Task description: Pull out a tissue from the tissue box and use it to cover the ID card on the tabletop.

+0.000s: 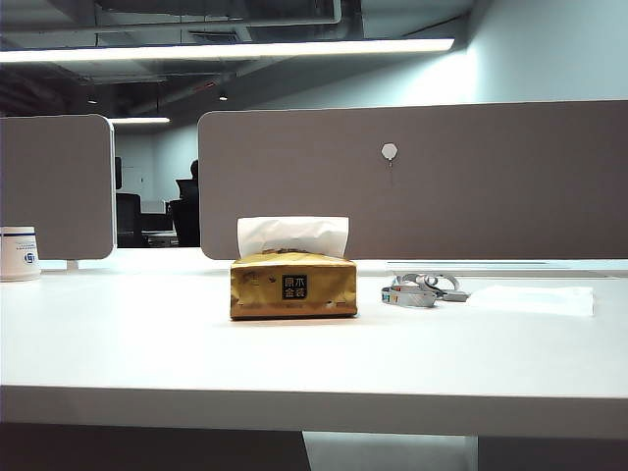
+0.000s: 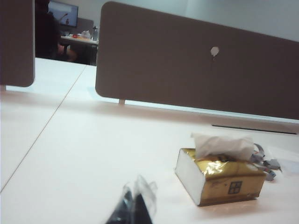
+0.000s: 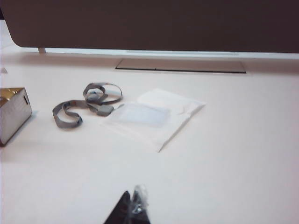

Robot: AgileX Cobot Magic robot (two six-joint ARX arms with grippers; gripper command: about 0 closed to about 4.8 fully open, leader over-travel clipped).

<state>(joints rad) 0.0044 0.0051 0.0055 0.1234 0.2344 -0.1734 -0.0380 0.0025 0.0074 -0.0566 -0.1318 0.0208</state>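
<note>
The gold tissue box (image 1: 293, 286) stands in the middle of the white tabletop (image 1: 147, 343) with a white tuft sticking out of its top. To its right lies a coiled grey lanyard (image 3: 88, 100). A flat white tissue (image 3: 154, 116) is spread at the lanyard's end. The ID card lies under the tissue and only a faint bluish rectangle shows through. In the left wrist view the tissue box (image 2: 219, 179) is well ahead of my left gripper (image 2: 135, 205), which is shut and empty. My right gripper (image 3: 133, 207) is shut and empty, short of the tissue. Neither gripper shows in the exterior view.
Grey-brown divider panels (image 1: 412, 177) run along the back of the desk. A white cup with a blue logo (image 1: 19, 253) stands at the far left. A dark slot (image 3: 180, 65) lies in the desk surface behind the tissue.
</note>
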